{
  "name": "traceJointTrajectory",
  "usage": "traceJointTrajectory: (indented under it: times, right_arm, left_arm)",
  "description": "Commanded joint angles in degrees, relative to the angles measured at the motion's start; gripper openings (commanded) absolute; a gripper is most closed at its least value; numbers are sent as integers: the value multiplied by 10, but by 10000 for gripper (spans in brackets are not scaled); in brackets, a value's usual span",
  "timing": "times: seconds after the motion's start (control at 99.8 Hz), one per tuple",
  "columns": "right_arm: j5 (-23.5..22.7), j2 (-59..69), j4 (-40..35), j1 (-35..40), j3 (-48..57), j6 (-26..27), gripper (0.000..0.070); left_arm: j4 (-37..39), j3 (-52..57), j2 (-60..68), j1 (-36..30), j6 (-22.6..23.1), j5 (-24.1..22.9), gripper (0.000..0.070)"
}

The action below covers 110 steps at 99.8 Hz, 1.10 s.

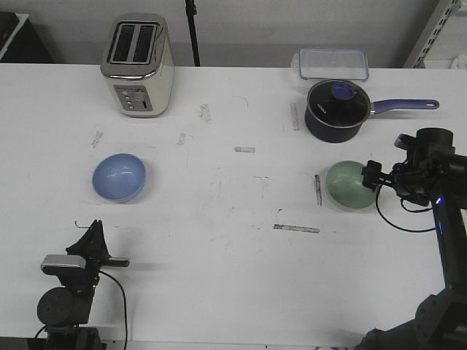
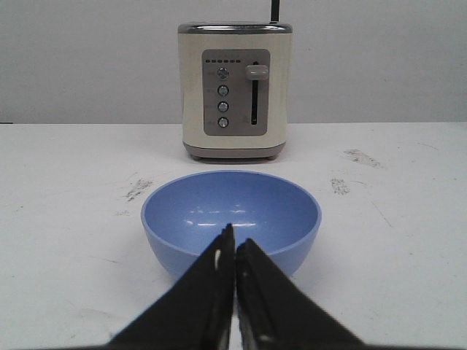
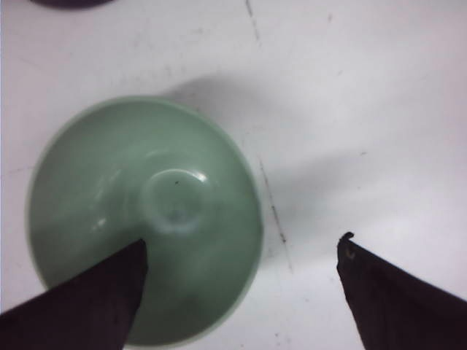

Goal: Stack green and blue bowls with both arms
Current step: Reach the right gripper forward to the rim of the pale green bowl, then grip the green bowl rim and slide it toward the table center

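Note:
The pale blue bowl (image 1: pixel 119 177) (image 2: pixel 230 219) sits upright on the left half of the white table (image 1: pixel 219 240). My left gripper (image 1: pixel 93 235) (image 2: pixel 235 244) is low at the front left, short of that bowl, its jaws pressed together on nothing. On the right half rests the pale green bowl (image 1: pixel 349 185) (image 3: pixel 142 215). Above that bowl's right rim hangs my right gripper (image 1: pixel 372 173) (image 3: pixel 241 251), open wide, with one finger (image 3: pixel 87 299) over the bowl's inside and the other (image 3: pixel 398 292) over bare table.
A cream toaster (image 1: pixel 138 65) (image 2: pixel 235 89) stands at the back left, behind the blue bowl. At the back right a dark navy saucepan (image 1: pixel 336 109) with a lid and long handle sits in front of a clear plastic box (image 1: pixel 330 63).

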Motion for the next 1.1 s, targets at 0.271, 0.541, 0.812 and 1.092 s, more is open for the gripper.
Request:
traceJointTrajectory:
  times: [0.271,0.541,0.812,1.092]
  right_arm:
    - [-11,68,35,-3,11,3,565]
    - [-12,101,53,-3,4,3,440]
    - [-12,104,60,-3,4,3,82]
    - [-21,108,61,-3,4,10,7]
  left_arm:
    - [7,-12,-1,-1,5,0,2]
    - [7,-12,-1,-1,5,0,2]
    - [7,-12,-1,-1,5,0,2]
    - [7,-12,-1,-1,5,0,2]
